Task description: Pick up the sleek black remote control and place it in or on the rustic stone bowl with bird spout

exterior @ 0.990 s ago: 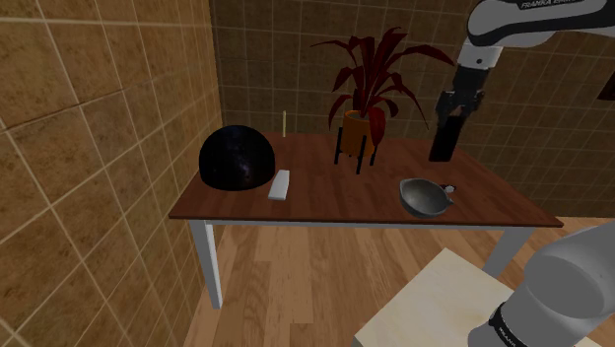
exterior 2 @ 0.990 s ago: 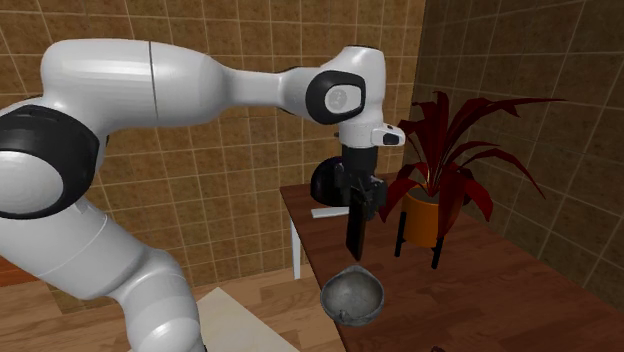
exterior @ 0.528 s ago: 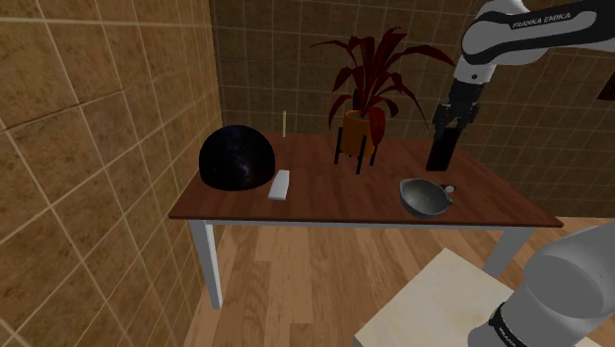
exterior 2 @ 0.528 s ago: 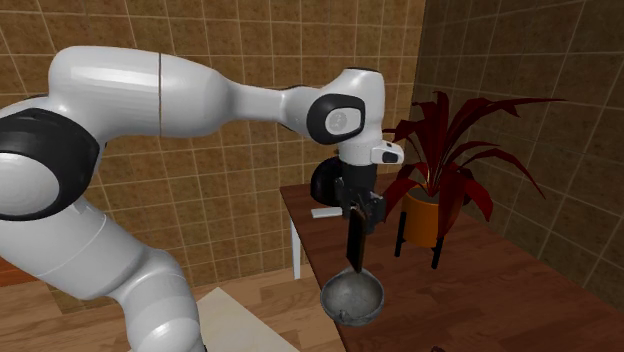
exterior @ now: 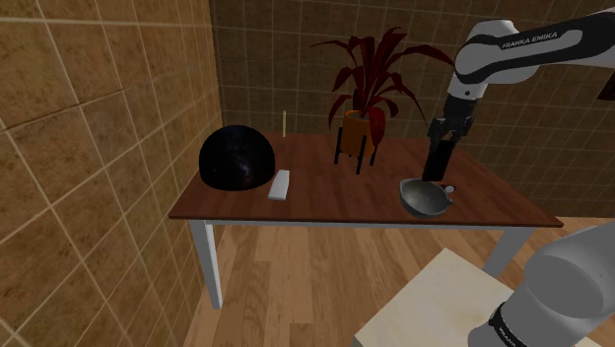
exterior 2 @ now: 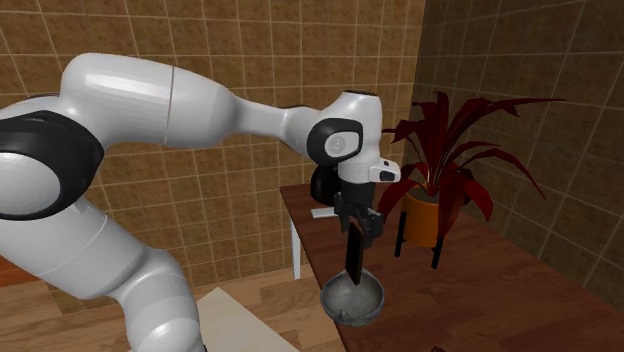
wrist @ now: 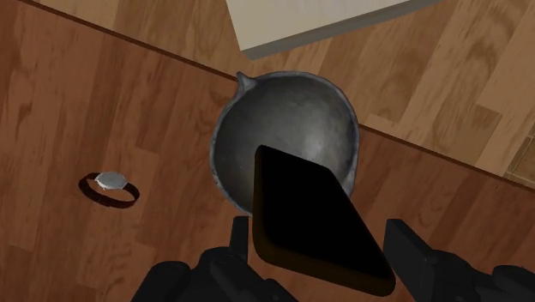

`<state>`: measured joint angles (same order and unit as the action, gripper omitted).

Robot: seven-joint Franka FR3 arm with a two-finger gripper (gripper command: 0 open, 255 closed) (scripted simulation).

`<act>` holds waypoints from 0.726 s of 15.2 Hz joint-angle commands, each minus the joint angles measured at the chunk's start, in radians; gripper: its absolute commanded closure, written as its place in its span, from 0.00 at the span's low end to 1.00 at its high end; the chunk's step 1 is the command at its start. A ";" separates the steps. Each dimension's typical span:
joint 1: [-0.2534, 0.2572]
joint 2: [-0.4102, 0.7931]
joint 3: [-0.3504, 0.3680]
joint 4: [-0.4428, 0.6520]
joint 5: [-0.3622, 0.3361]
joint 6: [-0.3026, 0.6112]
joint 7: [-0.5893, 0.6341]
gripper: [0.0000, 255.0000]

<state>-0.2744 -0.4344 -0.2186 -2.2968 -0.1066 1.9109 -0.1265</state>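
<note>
My gripper (exterior: 440,140) is shut on the black remote (exterior: 435,164), which hangs upright from the fingers. The grey stone bowl (exterior: 425,198) stands on the brown table near its front edge, directly under the remote. In the second exterior view the remote (exterior 2: 354,262) reaches down from the gripper (exterior 2: 358,230), its lower end level with the rim of the bowl (exterior 2: 352,302). Seen from the wrist, the remote (wrist: 315,216) sits between the fingers of my gripper (wrist: 321,247) and covers part of the bowl (wrist: 287,111). The bowl's small spout points away from the gripper.
A small ring-shaped item (wrist: 111,185) lies on the table beside the bowl. A red-leaved plant in an orange pot (exterior: 360,126) stands behind the bowl. A black dome (exterior: 237,158) and a flat white object (exterior: 281,185) sit toward the shoulder view's left. The stand (exterior: 444,296) is on the table, under the orange pot.
My gripper has come down with the remote, from well above the table to just over the bowl. The remote's lower end now reaches the bowl's rim.
</note>
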 commanded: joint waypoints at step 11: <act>-0.003 0.017 -0.010 -0.083 -0.004 0.101 -0.001 1.00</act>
<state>-0.2773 -0.4178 -0.2282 -2.3801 -0.1111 2.0111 -0.1280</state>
